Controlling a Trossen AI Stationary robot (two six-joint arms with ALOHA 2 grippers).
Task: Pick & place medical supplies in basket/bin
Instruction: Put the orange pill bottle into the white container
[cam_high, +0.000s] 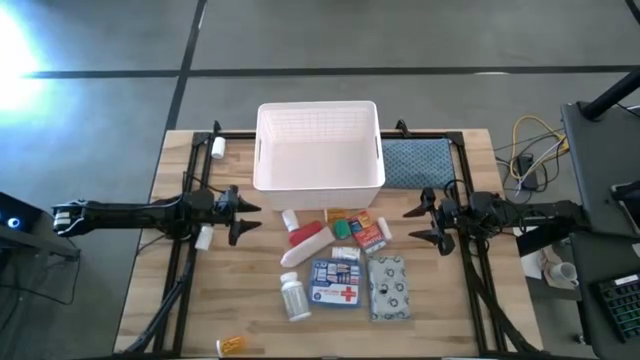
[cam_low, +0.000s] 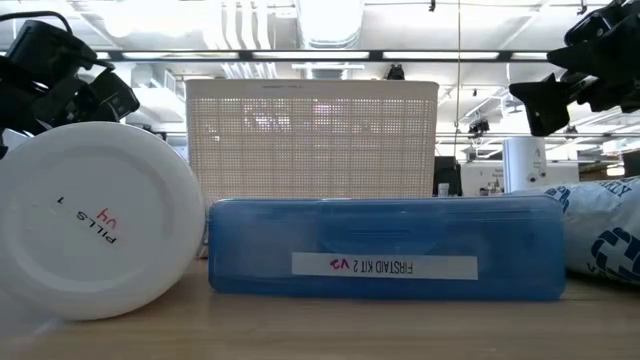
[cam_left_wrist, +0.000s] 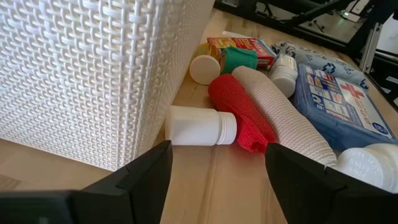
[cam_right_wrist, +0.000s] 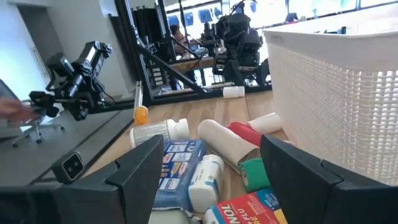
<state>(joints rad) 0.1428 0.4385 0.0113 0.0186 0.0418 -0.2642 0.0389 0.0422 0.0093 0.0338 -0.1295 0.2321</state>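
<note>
Starting at the left edge, the wooden bench (cam_high: 200, 310) shows bare boards in front of the left arm, with only an orange vial (cam_high: 231, 345) near the front edge, a small white bottle (cam_high: 217, 147) near the far edge and another just beside the claw. The left claw (cam_high: 243, 216) extends horizontally inward from the left side, fingers apart and holding nothing, level with the front wall of the white basket (cam_high: 318, 178). In the left wrist view, a small white bottle (cam_left_wrist: 200, 125) lies on its side against the basket wall, directly ahead of the open fingers.

The supplies cluster in front of the basket: a red roll (cam_high: 306, 243), a whitish roll, a white pill bottle (cam_high: 294, 296), a blue first-aid pouch (cam_high: 335, 283), a green-capped item (cam_high: 342, 228), a red box (cam_high: 370, 232) and a grey patterned packet (cam_high: 388, 288). The basket appears empty.

A blue-grey folded cloth (cam_high: 412, 163) lies just beside the basket's right wall. The right claw (cam_high: 420, 222) reaches horizontally inward from the right side, fingers apart and empty, near the red box. Bare bench remains behind and in front of this arm.
</note>
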